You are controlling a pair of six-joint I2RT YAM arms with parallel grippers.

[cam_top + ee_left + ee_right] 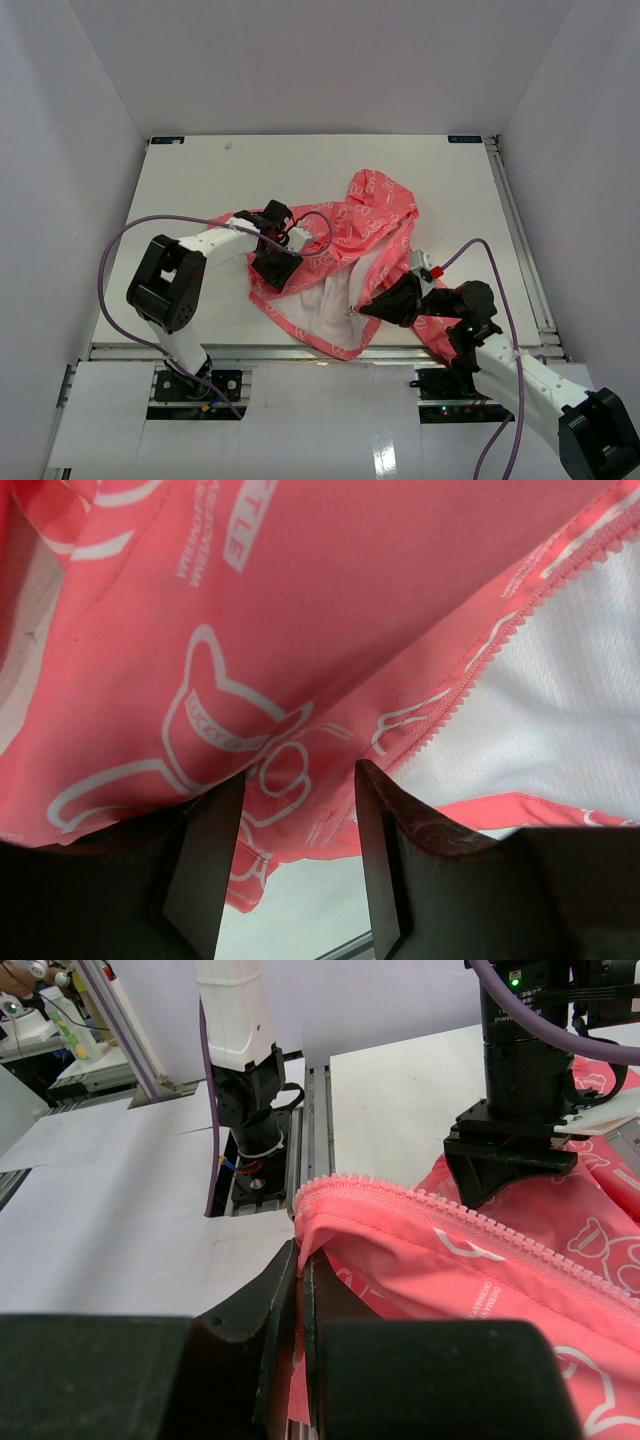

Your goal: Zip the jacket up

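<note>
clearly the jacket (370, 215) lies unzipped on the table (200, 180), lining up. right gripper (300, 1260) is clenched on its zipper edge (420, 1210); left gripper (298, 790) hangs spread over the other panel (nothing pinched). risk, i'd judge: thin fabric slides or bunches, so the halves never line up.

The jacket (350, 240) lies on the surface (200, 190), right of centre and close to the near edge, with its hood (385, 195) at the far end. Its near-left part lies open, the lining (320, 312) facing up. The left gripper (272, 278) stands over the jacket's left edge, its fingers (200, 870) apart above the cloth. The right gripper (366, 308) is at the jacket's near right, its fingers (275, 1310) pinched on the cloth just under the zipper edge (450, 1215).
</note>
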